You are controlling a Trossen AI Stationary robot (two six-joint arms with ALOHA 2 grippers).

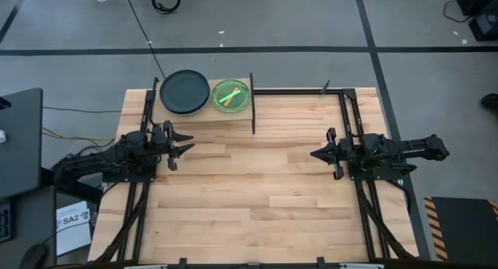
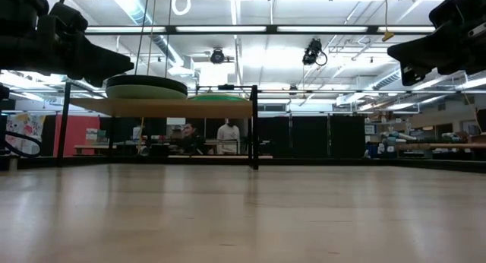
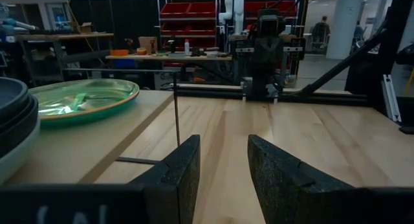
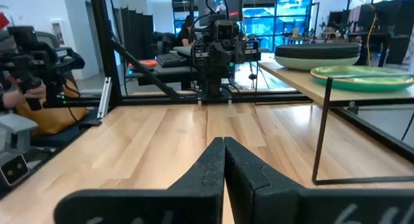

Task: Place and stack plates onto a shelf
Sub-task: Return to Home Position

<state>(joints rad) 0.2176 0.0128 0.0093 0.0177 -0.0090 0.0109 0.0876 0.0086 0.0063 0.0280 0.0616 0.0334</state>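
Observation:
The shelf [image 1: 204,117], a light-wood board on thin black legs, stands at the table's far left. On it rest two stacks of plates: a black plate [image 1: 184,92] tops the left stack, a bright green translucent plate [image 1: 231,96] tops the right one. In the low view the stacks show as the dark and pale left stack [image 2: 146,87] and the low green stack [image 2: 218,98]. My left gripper [image 1: 187,142] hovers open at the table's left side, just in front of the shelf, holding nothing. My right gripper [image 1: 314,154] hovers shut at the table's right side, holding nothing.
A black metal frame [image 1: 342,94] runs along the table's far edge and down the right side. The wooden tabletop [image 1: 257,191] spreads between the two arms. People sit at desks in the room beyond the table [image 2: 205,137].

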